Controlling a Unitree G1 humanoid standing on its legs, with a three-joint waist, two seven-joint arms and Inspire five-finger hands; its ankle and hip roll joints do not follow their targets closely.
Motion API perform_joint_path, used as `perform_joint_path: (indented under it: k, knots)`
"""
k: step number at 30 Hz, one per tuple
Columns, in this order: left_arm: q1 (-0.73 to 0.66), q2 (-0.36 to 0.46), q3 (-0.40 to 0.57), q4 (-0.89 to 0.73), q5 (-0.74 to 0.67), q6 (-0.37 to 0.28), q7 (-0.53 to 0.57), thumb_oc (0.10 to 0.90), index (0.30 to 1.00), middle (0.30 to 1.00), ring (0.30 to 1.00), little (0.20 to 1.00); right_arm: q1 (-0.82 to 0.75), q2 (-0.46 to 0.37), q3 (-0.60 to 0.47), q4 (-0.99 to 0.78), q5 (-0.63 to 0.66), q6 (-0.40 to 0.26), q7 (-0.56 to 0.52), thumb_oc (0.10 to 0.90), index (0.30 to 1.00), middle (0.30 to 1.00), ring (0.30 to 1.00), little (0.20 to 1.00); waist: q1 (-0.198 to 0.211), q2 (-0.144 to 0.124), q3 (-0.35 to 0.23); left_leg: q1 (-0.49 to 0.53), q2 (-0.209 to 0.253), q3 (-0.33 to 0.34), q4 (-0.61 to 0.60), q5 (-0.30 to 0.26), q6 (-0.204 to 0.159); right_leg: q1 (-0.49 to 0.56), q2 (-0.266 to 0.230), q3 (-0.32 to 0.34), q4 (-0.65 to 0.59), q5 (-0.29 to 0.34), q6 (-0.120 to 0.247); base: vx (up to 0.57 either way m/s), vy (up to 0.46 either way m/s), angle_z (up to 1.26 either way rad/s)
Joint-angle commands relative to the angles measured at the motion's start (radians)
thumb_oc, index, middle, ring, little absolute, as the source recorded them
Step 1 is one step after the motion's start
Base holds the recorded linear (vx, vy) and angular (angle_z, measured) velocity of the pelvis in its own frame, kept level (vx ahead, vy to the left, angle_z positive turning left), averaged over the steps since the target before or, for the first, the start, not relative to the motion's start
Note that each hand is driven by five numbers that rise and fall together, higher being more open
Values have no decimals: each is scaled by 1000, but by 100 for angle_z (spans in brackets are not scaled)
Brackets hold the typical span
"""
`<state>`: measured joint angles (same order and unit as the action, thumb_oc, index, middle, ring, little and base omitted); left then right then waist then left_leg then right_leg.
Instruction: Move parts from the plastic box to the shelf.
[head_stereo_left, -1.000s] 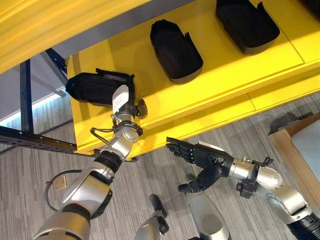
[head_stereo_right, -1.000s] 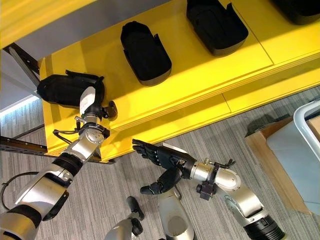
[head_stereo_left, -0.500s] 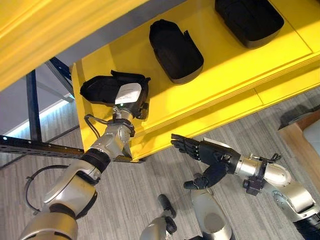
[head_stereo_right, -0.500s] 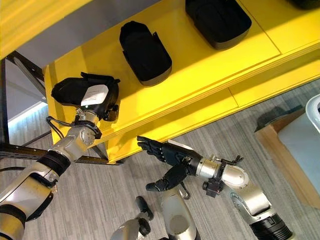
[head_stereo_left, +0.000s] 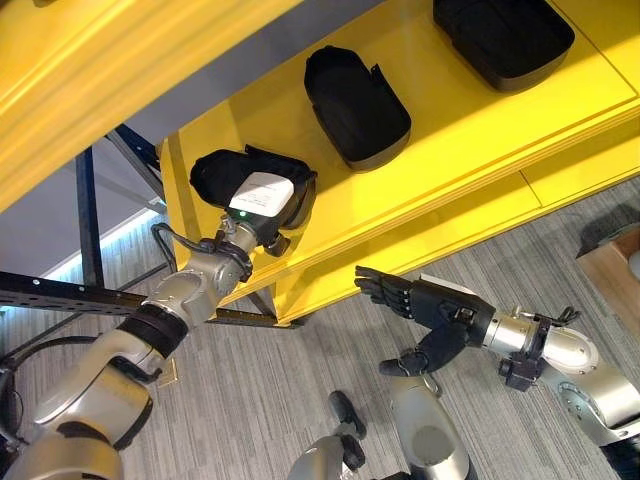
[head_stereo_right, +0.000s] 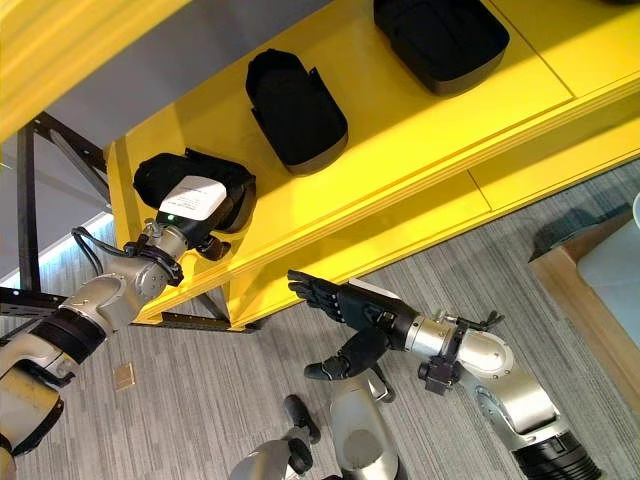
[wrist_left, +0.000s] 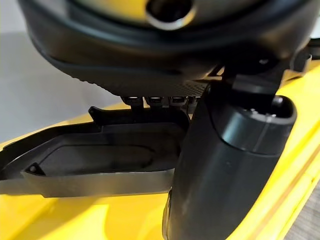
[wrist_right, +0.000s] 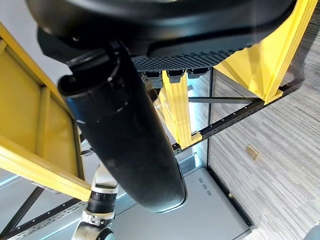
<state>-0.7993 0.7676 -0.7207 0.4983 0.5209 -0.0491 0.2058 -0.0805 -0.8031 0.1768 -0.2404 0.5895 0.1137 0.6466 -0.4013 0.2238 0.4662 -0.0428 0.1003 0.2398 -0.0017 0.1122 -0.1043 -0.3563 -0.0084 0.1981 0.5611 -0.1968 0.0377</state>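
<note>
Three black parts sit on the yellow shelf (head_stereo_left: 470, 150), and going from the left, the first one (head_stereo_left: 225, 178) is the one being dealt with. It lies near the shelf's left end, close to the front edge, with the robot's left hand (head_stereo_left: 262, 200) laid over its near end. The wrist camera looks past the thumb at the part's hollow shell (wrist_left: 95, 155) resting flat on the yellow board, thumb down one side and fingers reaching over the rim. From where I stand the fingers go in behind the part, so I cannot honestly say whether they grip it or have already let go. My guess is that the part has been set down at the front because that is as far as the arm comfortably reaches, and it keeps the row in line with the others.

Next along is the second part (head_stereo_left: 356, 93), lying further back with its open side up, well apart from the first. Beyond it, the third part (head_stereo_left: 500, 35) sits toward the right, partly cut off at the top.

Below the shelf front, over the grey floor (head_stereo_left: 250, 400), the right hand (head_stereo_left: 435, 310) hangs empty with its fingers stretched out flat, clear of everything. It looks parked there to stay out of the way.
</note>
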Motion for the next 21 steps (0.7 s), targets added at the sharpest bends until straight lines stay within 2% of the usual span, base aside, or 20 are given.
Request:
perform_joint_path:
  k: [1, 9, 11, 15, 19, 21]
  knots:
    - [47, 80, 88, -27, 35, -6, 37, 900, 1000, 1000, 1000, 1000, 12, 30, -42, -90, 64, -95, 46, 900, 1000, 1000, 1000, 1000, -1, -48, -79, 2, -14, -17, 65, -144, 45, 152, -66, -80, -218, 0, 6, 0, 0, 0]
    - [90, 46, 122, 6, 60, 65, 44, 900, 1000, 1000, 1000, 1000, 21, 30, -56, -84, 65, -95, 59, 900, 1000, 1000, 1000, 1000, 4, -49, -89, 6, -21, -25, 63, -143, 46, 153, -69, -85, -221, 2, 5, 0, 0, 0]
    - [102, 41, 137, 27, 19, 96, 52, 900, 1000, 1000, 1000, 1000, 20, 31, -60, -85, 66, -92, 61, 900, 1000, 1000, 1000, 1000, 5, -49, -93, 8, -22, -27, 59, -142, 47, 154, -69, -86, -221, 2, 6, 0, 0, 0]
    - [129, -12, 204, 96, -93, 86, 67, 900, 1000, 1000, 1000, 1000, 29, 46, -56, -94, 54, -92, 60, 900, 1000, 1000, 1000, 1000, 8, -52, -93, 9, -24, -30, 57, -141, 50, 151, -65, -85, -218, 0, 5, 0, 0, 0]
    - [134, -39, 223, 110, -60, 100, 57, 900, 1000, 1000, 1000, 1000, 31, 54, -56, -100, 50, -88, 60, 900, 1000, 1000, 1000, 1000, 8, -53, -92, 8, -23, -32, 56, -139, 49, 149, -64, -86, -216, 0, 4, 0, 0, 0]
    - [132, -47, 220, 119, -34, 138, 46, 900, 1000, 1000, 1000, 1000, 26, 57, -57, -102, 47, -84, 60, 900, 1000, 1000, 1000, 1000, 7, -54, -92, 9, -23, -32, 54, -140, 49, 148, -64, -86, -216, 1, 5, 0, 0, 0]
